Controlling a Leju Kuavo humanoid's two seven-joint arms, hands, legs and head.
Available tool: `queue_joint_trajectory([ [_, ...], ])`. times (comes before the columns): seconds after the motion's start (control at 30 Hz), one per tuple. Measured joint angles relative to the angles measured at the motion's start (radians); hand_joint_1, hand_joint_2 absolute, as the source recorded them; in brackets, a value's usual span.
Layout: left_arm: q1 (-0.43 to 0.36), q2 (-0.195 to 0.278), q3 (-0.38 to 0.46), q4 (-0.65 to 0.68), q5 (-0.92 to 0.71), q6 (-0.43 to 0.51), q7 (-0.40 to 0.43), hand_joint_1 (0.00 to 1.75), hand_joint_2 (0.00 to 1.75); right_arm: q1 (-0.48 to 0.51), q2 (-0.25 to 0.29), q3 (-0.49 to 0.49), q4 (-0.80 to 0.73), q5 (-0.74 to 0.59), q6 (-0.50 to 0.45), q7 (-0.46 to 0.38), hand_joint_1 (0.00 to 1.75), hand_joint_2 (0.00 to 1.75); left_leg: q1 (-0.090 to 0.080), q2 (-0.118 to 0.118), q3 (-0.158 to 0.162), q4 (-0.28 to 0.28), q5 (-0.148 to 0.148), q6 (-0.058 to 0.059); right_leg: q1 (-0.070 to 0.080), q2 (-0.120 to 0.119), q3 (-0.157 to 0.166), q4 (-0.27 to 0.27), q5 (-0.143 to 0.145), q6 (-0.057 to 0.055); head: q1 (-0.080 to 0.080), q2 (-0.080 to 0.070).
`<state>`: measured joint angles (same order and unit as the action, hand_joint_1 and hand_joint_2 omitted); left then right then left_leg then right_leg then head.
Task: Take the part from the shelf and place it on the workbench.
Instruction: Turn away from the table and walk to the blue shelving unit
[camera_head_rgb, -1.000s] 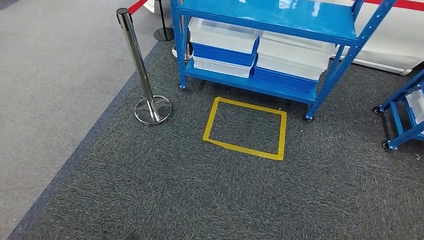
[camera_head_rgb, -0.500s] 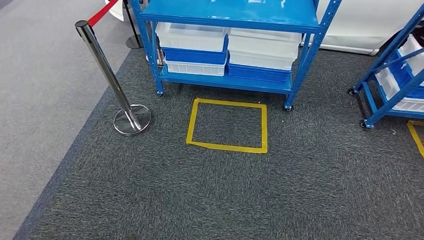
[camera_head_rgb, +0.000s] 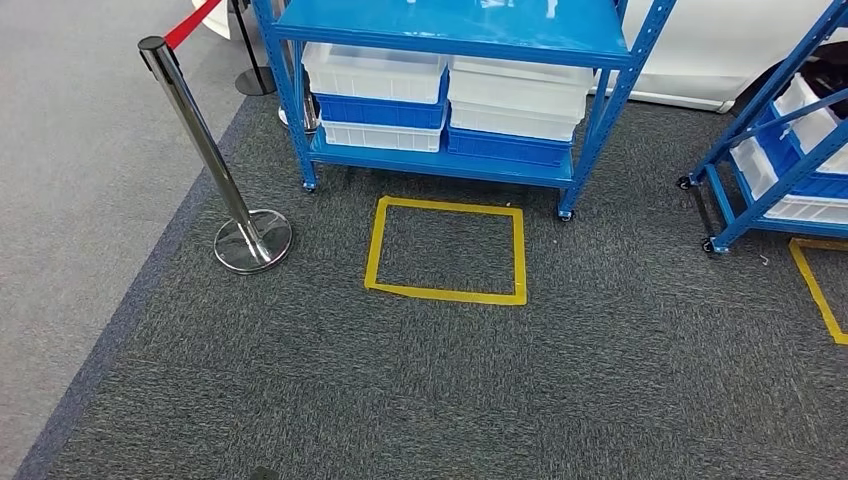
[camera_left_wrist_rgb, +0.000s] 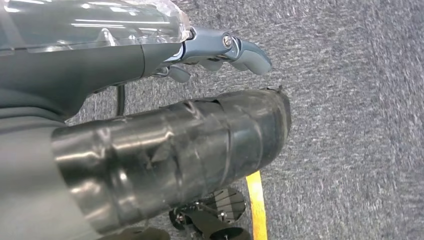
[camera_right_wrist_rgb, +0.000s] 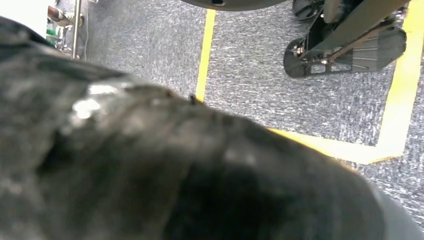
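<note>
Straight ahead in the head view stands a blue metal shelf (camera_head_rgb: 455, 25) on castors. Its lower level (camera_head_rgb: 440, 165) carries stacked white and blue plastic bins (camera_head_rgb: 445, 100), and I cannot see what they contain. My left hand (camera_left_wrist_rgb: 220, 52) hangs over the grey carpet in the left wrist view, its grey fingers (camera_left_wrist_rgb: 250, 54) apart from the thick black taped part (camera_left_wrist_rgb: 190, 150) below them, holding nothing. In the right wrist view a dark blurred mass (camera_right_wrist_rgb: 150, 165) of my right hand's side covers most of the picture, hiding how its fingers stand.
A yellow tape rectangle (camera_head_rgb: 372, 250) marks the carpet in front of the shelf. A chrome stanchion (camera_head_rgb: 250, 240) with a red belt stands at the left. A second blue shelf (camera_head_rgb: 770, 150) with bins is at the right, more yellow tape (camera_head_rgb: 820, 295) before it.
The whole picture has shifted, so the camera turned: the shelf now faces me more squarely, and the second shelf and its tape show more fully at the right.
</note>
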<state>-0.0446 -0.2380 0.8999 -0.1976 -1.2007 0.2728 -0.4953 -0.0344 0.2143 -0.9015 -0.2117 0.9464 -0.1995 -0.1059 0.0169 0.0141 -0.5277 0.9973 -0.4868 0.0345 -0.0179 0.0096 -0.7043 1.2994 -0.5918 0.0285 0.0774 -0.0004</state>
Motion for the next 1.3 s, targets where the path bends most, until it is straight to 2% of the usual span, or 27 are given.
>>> queue_joint_trajectory([
  [0.03,0.000,0.000,0.000,0.000,0.000,-0.001,0.000,0.00,0.00,0.000,0.000,0.000,0.000,0.000,0.000,0.000,0.00,0.00,0.001,0.000,0.003,0.000,-0.003,-0.002,-0.003,-0.002,0.021,-0.043,0.032,0.001,0.000,0.000],
  [0.07,0.000,0.000,0.000,0.000,0.000,-0.001,-0.001,0.00,0.00,0.001,0.000,0.000,0.000,0.000,0.000,0.000,0.00,0.00,0.002,0.000,0.008,0.000,-0.006,-0.006,-0.004,-0.006,0.054,-0.110,0.071,0.001,0.000,0.000],
  [0.13,-0.001,0.000,0.000,0.000,0.001,-0.006,-0.003,0.00,0.00,-0.001,0.000,0.000,0.000,0.003,0.000,0.001,0.00,0.00,0.000,0.001,0.014,0.000,-0.016,-0.018,-0.001,-0.014,0.114,-0.229,0.108,-0.006,0.000,0.000],
  [0.2,-0.002,0.000,0.000,0.000,0.001,-0.011,-0.005,0.00,0.00,-0.002,0.000,0.001,0.000,0.008,0.001,0.001,0.00,0.00,-0.003,0.004,0.017,-0.001,-0.024,-0.031,0.006,-0.017,0.133,-0.269,0.101,-0.017,0.000,0.000],
  [0.3,-0.004,0.000,0.000,0.000,-0.002,-0.011,-0.005,0.00,0.00,-0.001,0.000,0.001,0.000,0.013,0.001,0.002,0.00,0.00,0.000,0.003,0.022,0.012,-0.039,-0.047,0.004,-0.012,0.143,-0.277,0.098,-0.037,-0.001,0.000],
  [0.33,-0.004,0.000,0.000,0.000,-0.003,-0.009,-0.005,0.00,0.00,0.000,-0.001,0.001,0.000,0.013,0.001,0.002,0.00,0.00,0.001,0.001,0.009,0.044,-0.057,-0.051,0.002,-0.012,0.149,-0.280,0.097,-0.044,-0.001,0.000],
  [0.37,-0.004,0.000,0.000,0.000,-0.003,-0.008,-0.005,0.00,0.00,0.000,-0.001,0.001,0.000,0.013,0.002,0.002,0.00,0.00,0.003,-0.001,-0.018,0.099,-0.083,-0.054,0.002,-0.011,0.155,-0.282,0.094,-0.051,-0.001,0.000],
  [0.43,-0.002,0.000,0.000,0.000,-0.004,-0.007,-0.005,0.00,0.00,0.000,-0.001,0.001,0.000,0.014,0.002,0.002,0.00,0.00,0.003,-0.004,-0.100,0.244,-0.140,-0.056,0.006,-0.010,0.165,-0.282,0.085,-0.061,-0.002,0.000],
  [0.47,-0.001,0.000,0.000,0.000,-0.004,-0.007,-0.005,0.00,0.00,0.000,-0.001,0.001,0.000,0.014,0.002,0.002,0.00,0.00,0.002,-0.004,-0.138,0.300,-0.150,-0.056,0.008,-0.007,0.171,-0.282,0.080,-0.063,-0.002,0.000],
  [0.5,0.001,0.000,0.000,0.000,-0.004,-0.007,-0.005,0.00,0.00,0.000,-0.001,0.001,0.000,0.015,0.002,0.002,0.00,0.00,0.002,-0.004,-0.161,0.322,-0.138,-0.054,0.011,-0.004,0.179,-0.282,0.073,-0.063,-0.002,0.000],
  [0.53,0.002,0.000,0.000,0.000,-0.005,-0.007,-0.005,0.00,0.00,0.000,-0.001,0.001,0.000,0.015,0.002,0.002,0.00,0.00,0.002,-0.004,-0.165,0.304,-0.105,-0.050,0.013,-0.001,0.189,-0.282,0.066,-0.063,-0.002,0.000],
  [0.6,0.003,0.001,0.000,0.000,-0.006,-0.006,-0.005,0.00,0.00,0.001,0.000,0.001,0.000,0.017,0.003,0.002,0.00,0.00,-0.003,-0.006,-0.126,0.177,-0.007,-0.036,0.016,0.004,0.212,-0.282,0.048,-0.061,-0.002,0.000],
  [0.63,0.004,0.002,0.000,0.000,-0.007,-0.006,-0.005,0.00,0.00,0.001,0.000,0.001,0.000,0.017,0.003,0.002,0.00,0.00,-0.007,-0.007,-0.103,0.116,0.026,-0.028,0.018,0.006,0.219,-0.282,0.039,-0.057,-0.001,0.000],
  [0.67,0.003,0.003,0.000,0.000,-0.008,-0.006,-0.005,0.00,0.00,0.000,0.000,0.001,0.001,0.017,0.003,0.002,0.00,0.00,-0.011,-0.009,-0.085,0.071,0.041,-0.022,0.018,0.007,0.223,-0.282,0.032,-0.052,-0.002,0.000],
  [0.77,0.002,0.004,0.000,0.000,-0.010,-0.004,-0.005,0.00,0.00,-0.003,0.000,0.001,0.001,0.020,0.003,0.002,0.00,0.00,-0.016,-0.011,-0.066,0.031,0.032,-0.012,0.015,0.008,0.234,-0.282,0.030,-0.034,-0.003,0.000],
  [0.83,0.004,0.004,0.000,0.000,-0.010,-0.004,-0.006,0.00,0.00,-0.003,0.000,0.001,0.001,0.022,0.003,0.001,0.00,0.00,-0.012,-0.011,-0.045,0.015,0.028,-0.002,0.013,0.005,0.224,-0.246,0.030,-0.025,-0.003,0.000],
  [0.9,0.003,0.003,0.001,0.000,-0.010,-0.003,-0.006,0.00,0.00,-0.003,0.000,0.001,0.001,0.023,0.003,0.001,0.00,0.00,-0.009,-0.011,-0.024,0.004,0.021,0.006,0.010,0.003,0.167,-0.146,0.004,-0.015,-0.002,0.000],
  [0.97,0.001,0.003,0.001,0.000,-0.010,-0.004,-0.006,0.00,0.00,-0.003,0.000,0.001,0.001,0.024,0.003,0.001,0.00,0.00,-0.008,-0.011,-0.010,0.002,0.009,0.008,0.006,0.001,0.084,-0.035,-0.043,-0.004,-0.002,0.000],
  [1.0,0.001,0.003,0.001,0.000,-0.010,-0.004,-0.006,0.00,0.00,-0.003,0.000,0.001,0.001,0.024,0.003,0.001,0.00,0.00,-0.008,-0.011,0.000,0.002,0.000,0.007,0.004,0.001,0.053,-0.008,-0.054,-0.001,-0.002,0.000],
  [1.03,0.003,0.003,0.001,0.000,-0.011,-0.004,-0.006,0.00,0.00,-0.002,-0.001,0.001,0.001,0.025,0.003,0.001,0.00,0.00,-0.007,-0.011,0.011,0.002,-0.009,0.005,0.002,-0.001,0.037,-0.013,-0.045,0.001,-0.002,0.000],
  [1.07,0.004,0.003,0.001,0.000,-0.011,-0.003,-0.006,0.00,0.00,0.000,-0.001,0.001,0.001,0.025,0.003,0.001,0.00,0.00,-0.006,-0.011,0.025,0.002,-0.018,0.003,0.002,-0.002,0.038,-0.049,-0.015,0.000,-0.002,0.000],
  [1.13,0.004,0.003,0.001,0.000,-0.011,-0.002,-0.006,0.00,0.00,0.003,-0.001,0.001,0.001,0.027,0.003,0.002,0.00,0.00,-0.006,-0.011,0.051,0.003,-0.039,-0.005,0.003,-0.008,0.063,-0.167,0.079,-0.007,-0.002,0.000],
  [1.17,0.003,0.003,0.001,0.000,-0.011,-0.001,-0.006,0.00,0.00,0.003,-0.002,0.001,0.001,0.028,0.003,0.002,0.00,0.00,-0.006,-0.011,0.058,0.004,-0.048,-0.011,0.006,-0.010,0.073,-0.212,0.109,-0.013,-0.003,0.000],
  [1.2,0.002,0.003,0.001,0.000,-0.012,0.000,-0.005,0.00,0.00,0.003,-0.002,0.001,0.001,0.029,0.003,0.002,0.00,0.00,-0.007,-0.010,0.063,0.003,-0.056,-0.018,0.010,-0.012,0.079,-0.237,0.129,-0.020,-0.003,0.000],
  [1.3,-0.001,0.003,0.001,0.000,-0.013,0.003,-0.005,0.00,0.00,0.001,-0.002,0.001,0.001,0.030,0.003,0.002,0.00,0.00,-0.008,-0.009,0.074,0.013,-0.062,-0.036,0.011,-0.010,0.095,-0.250,0.130,-0.042,-0.004,0.000],
])
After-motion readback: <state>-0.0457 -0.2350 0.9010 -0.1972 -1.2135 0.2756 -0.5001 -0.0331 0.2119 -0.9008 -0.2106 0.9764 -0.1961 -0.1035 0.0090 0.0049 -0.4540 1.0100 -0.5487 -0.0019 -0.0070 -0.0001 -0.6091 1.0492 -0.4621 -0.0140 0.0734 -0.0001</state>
